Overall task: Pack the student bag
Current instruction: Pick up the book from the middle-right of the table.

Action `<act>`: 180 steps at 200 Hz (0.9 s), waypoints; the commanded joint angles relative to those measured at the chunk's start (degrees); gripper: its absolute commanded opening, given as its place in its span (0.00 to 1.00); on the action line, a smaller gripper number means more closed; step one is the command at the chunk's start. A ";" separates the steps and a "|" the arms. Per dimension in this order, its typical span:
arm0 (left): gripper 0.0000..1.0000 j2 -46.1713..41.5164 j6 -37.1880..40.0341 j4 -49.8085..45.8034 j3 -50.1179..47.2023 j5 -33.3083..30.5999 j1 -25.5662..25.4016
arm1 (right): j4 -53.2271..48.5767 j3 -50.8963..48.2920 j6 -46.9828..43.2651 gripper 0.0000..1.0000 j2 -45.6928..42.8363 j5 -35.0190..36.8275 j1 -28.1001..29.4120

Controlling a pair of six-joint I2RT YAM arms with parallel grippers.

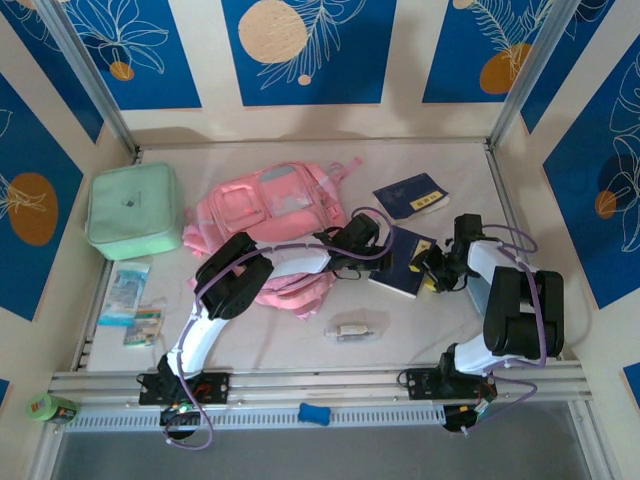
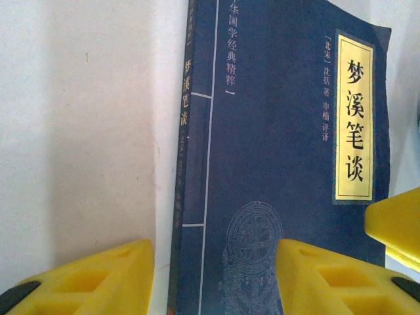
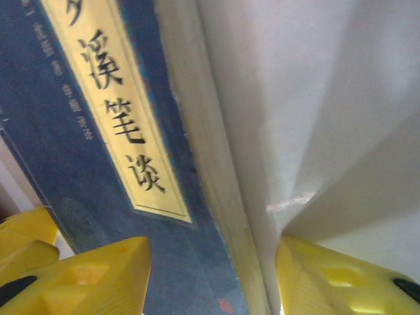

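**Both grippers straddling a book, nothing visibly packed yet**

We are looking at the left gripper [image 2: 215, 279] with its yellow jaws standing apart. One finger is hanging over bare table and the other over the cover, so the spine of the dark blue book [image 2: 282, 131] is running between them. The right gripper [image 3: 213, 279] is doing the same on the opposite long side, jaws apart around the pale page edge. Neither is clamping anything, and we cannot tell whether any finger is touching the book.

The book is lying flat on the table [image 1: 260, 340], just right of the student bag [image 1: 270, 200]. The bag is lying front pockets up, left of the table's middle, with its near end hidden under the left arm. We cannot tell whether its main opening is unzipped.

Further out, a second dark blue booklet [image 1: 412, 195] is lying beyond the first. A mint green zip case [image 1: 133, 210] is sitting left of the bag, with two small packets [image 1: 130, 300] nearer the left edge. A small clear-wrapped item [image 1: 355, 330] is lying near the middle front.

We are judging the packing to be at an early stage. No item is visibly inside the bag, and each of these loose things is waiting on the table. The book needs gripping, lifting and carrying into the bag, and the other items follow after it.
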 commanded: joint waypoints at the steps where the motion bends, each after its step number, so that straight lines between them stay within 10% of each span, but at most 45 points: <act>1: 0.51 1.76 -0.59 -1.23 -0.19 2.64 -0.78 | -0.10 1.19 -1.51 0.52 -1.50 -4.66 1.82; 110: 0.51 0.24 -0.65 0.13 -2.38 2.00 -0.77 | -1.68 0.95 -3.68 0.45 -7.84 -11.40 -0.25; 180: 0.50 -0.12 -0.39 0.38 -2.08 2.28 -0.78 | 1.56 -1.17 -2.20 0.14 -7.30 -14.63 -2.00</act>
